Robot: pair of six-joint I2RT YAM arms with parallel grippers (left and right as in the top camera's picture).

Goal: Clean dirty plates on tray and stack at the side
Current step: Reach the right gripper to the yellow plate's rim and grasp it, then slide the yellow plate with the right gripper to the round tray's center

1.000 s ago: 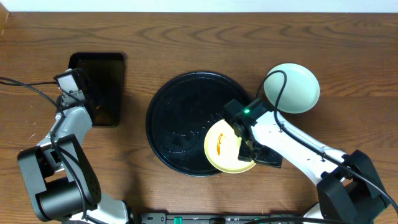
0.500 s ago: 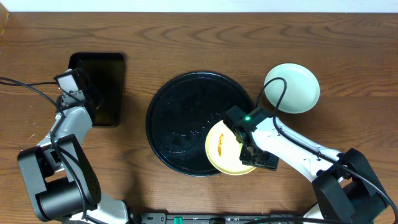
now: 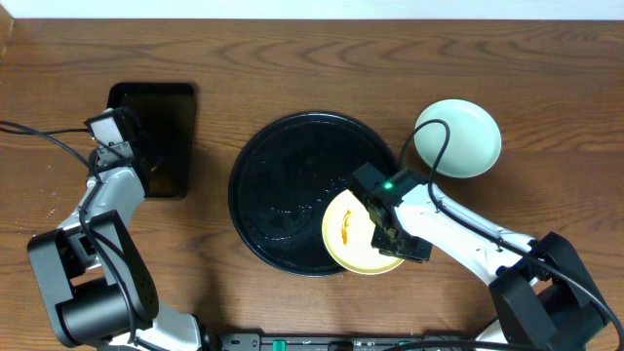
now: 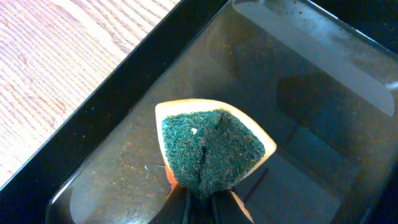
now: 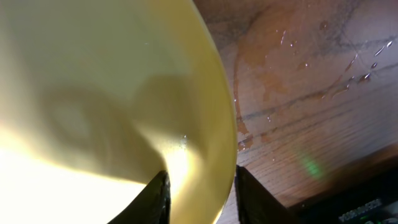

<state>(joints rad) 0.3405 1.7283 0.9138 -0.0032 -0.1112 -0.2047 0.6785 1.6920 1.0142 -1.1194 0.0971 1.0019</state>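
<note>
The pale yellow plate [image 3: 349,232] carries an orange smear and lies on the lower right rim of the round black tray [image 3: 283,185]. My right gripper [image 3: 390,239] is closing on the plate's right edge. In the right wrist view its fingers [image 5: 202,199] straddle the yellow rim [image 5: 124,93]. A pale mint-blue plate [image 3: 458,138] sits on the table to the tray's right; I cannot tell whether another lies under it. My left gripper [image 3: 141,156] is over the rectangular tray, shut on a green and orange sponge [image 4: 211,146].
The small rectangular black tray [image 3: 161,107] stands at the left; its wet floor shows in the left wrist view [image 4: 311,93]. A wet smear marks the wood [image 5: 292,68] beside the yellow plate. A black base strip [image 3: 341,343] runs along the table's front edge.
My right gripper has shifted slightly down and left along the yellow plate's edge. The plate has barely moved. The left arm has not moved.
</note>
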